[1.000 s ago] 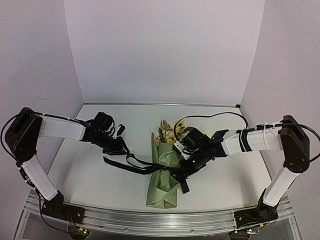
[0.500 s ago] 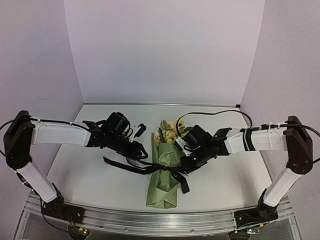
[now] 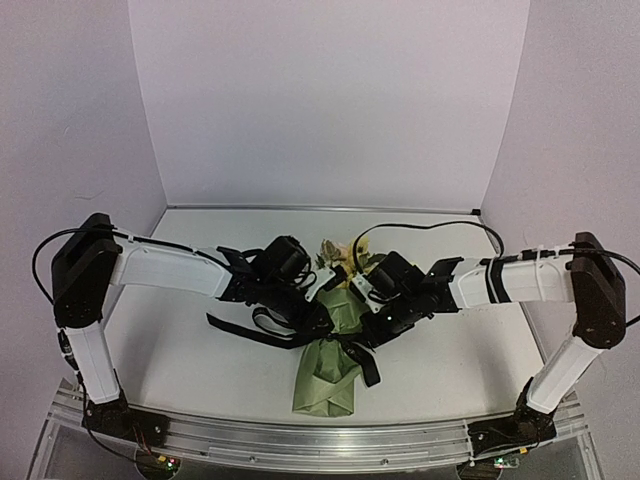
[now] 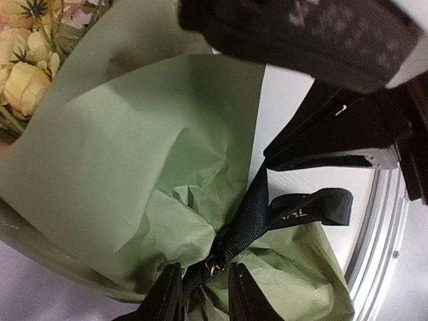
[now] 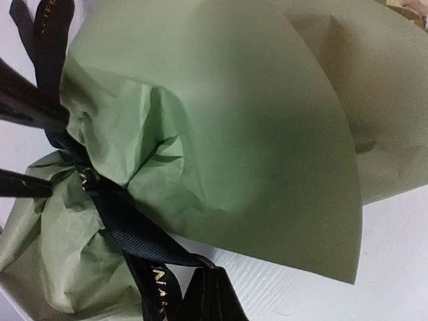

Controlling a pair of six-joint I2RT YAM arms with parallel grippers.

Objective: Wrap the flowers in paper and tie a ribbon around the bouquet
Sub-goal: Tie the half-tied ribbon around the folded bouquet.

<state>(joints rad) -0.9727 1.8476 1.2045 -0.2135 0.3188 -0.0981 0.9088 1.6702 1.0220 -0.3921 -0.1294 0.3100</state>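
Note:
The bouquet [image 3: 328, 365] lies mid-table, its olive-green paper [image 4: 134, 167] cinched at the waist by the black ribbon [image 4: 253, 212]. The yellow and cream flowers [image 3: 340, 262] poke out of the far end. My left gripper [image 4: 204, 269] hovers at the waist with its jaws narrowly open on either side of the ribbon's knot. A gap shows beside one finger. My right gripper [image 5: 212, 273] is shut on a strand of the lettered ribbon [image 5: 127, 221] just right of the knot. A loose ribbon loop [image 3: 245, 328] trails left across the table.
A black cable [image 3: 430, 230] arcs over the table behind the right arm. The aluminium rail [image 3: 300, 440] runs along the near edge. White walls close in the back and both sides. Both arms crowd together over the bouquet's waist.
My left arm has swept right from the left of the table to the bouquet's waist, its jaws now at the knot. The right gripper has stayed put, holding the ribbon.

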